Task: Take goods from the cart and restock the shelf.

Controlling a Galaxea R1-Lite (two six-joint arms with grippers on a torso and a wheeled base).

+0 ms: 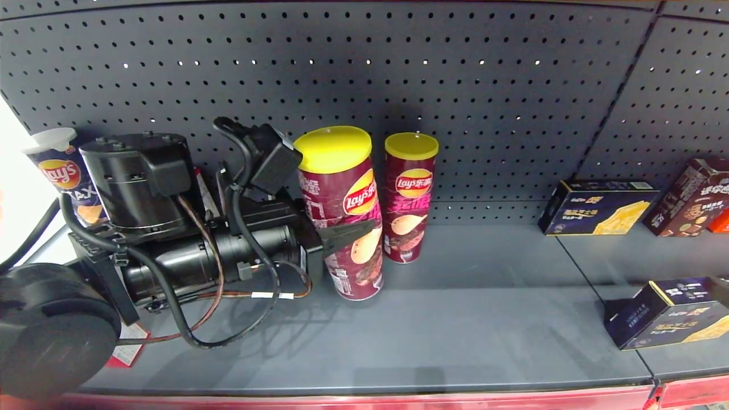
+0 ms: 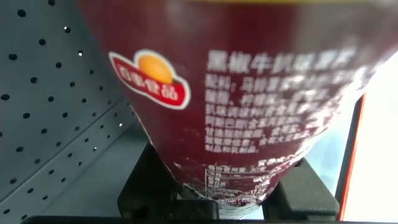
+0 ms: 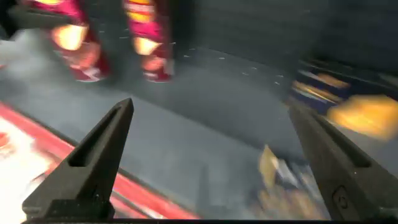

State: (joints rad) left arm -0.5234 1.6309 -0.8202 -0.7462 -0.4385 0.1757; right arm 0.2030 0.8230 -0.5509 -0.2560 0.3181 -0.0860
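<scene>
Shelf [image 1: 484, 319], pegboard [image 1: 455, 68] behind: I see L hand [image 1: 343, 229] clamped on maroon chip can [image 1: 336, 182], just beside second can [image 1: 409, 199]. R hand [image 3: 211, 106] spread open, gripping nothing.

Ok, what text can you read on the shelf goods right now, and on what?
Front red can: a brand logo and small print, not quoted here.
Rear red can: same logo; large pink characters, unquoted.
Blue can: logo plus large letters, unquoted.
Dark boxes: print too small to read.

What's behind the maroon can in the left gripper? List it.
A second maroon can stands behind it, rightward, near the pegboard. The held can hides whatever is directly behind it.
</scene>
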